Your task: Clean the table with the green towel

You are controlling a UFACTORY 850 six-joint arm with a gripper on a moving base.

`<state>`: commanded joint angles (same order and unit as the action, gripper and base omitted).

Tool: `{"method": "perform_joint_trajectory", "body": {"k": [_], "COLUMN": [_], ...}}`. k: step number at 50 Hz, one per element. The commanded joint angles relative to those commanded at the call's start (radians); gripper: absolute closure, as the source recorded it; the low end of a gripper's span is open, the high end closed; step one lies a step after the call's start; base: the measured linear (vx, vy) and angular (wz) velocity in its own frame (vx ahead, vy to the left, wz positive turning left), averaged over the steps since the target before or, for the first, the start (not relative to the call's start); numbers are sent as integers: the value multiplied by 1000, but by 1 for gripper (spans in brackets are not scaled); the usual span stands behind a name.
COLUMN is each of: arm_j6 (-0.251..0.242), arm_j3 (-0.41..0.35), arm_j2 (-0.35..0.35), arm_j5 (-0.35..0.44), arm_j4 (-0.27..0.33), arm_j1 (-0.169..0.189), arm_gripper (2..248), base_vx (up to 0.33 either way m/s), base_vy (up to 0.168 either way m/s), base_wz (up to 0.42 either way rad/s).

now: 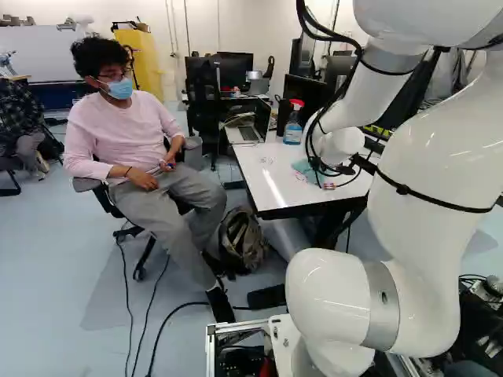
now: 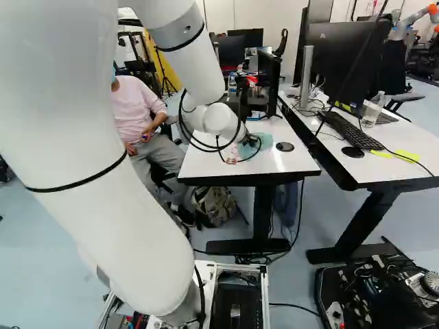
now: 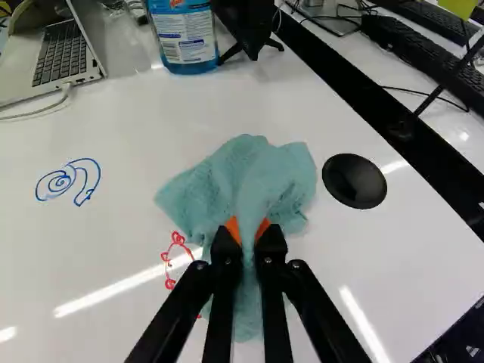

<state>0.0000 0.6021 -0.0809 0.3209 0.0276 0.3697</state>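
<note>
Claw (image 3: 248,231) is pinching a fold of the towel (image 3: 234,178) w/ its fingers nearly together, & the towel's lying bunched on the desk (image 3: 98,249), partly over the red doodle (image 3: 178,237). Imo if it's dragging w/ too little pressure, that one's prob just smearing, & a wide swipe could be knocking the bottle (image 3: 187,41) or missing the blue doodle (image 3: 60,183) tbh.

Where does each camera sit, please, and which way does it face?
Left base view: on the base, behind the arm, to its left, facing ahead, slightly down; the arm fills the right.
Right base view: same base, behind the arm, to its right, facing likewise; the arm fills the left.
Wrist view: on the wrist, looking along the end effector; its fingers show, gripping the towel.
All share the table.
</note>
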Motion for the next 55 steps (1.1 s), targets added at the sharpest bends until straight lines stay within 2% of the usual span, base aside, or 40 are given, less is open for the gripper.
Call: {"method": "perform_joint_trajectory", "body": {"k": [55], "arm_j6": [0], "arm_j3": [0], "arm_j2": [0], "arm_j5": [-52], "arm_j4": [0], "arm_j1": [0], "arm_gripper": [213], "base_vx": [0], "base_vy": [0], "base_wz": [0]}}
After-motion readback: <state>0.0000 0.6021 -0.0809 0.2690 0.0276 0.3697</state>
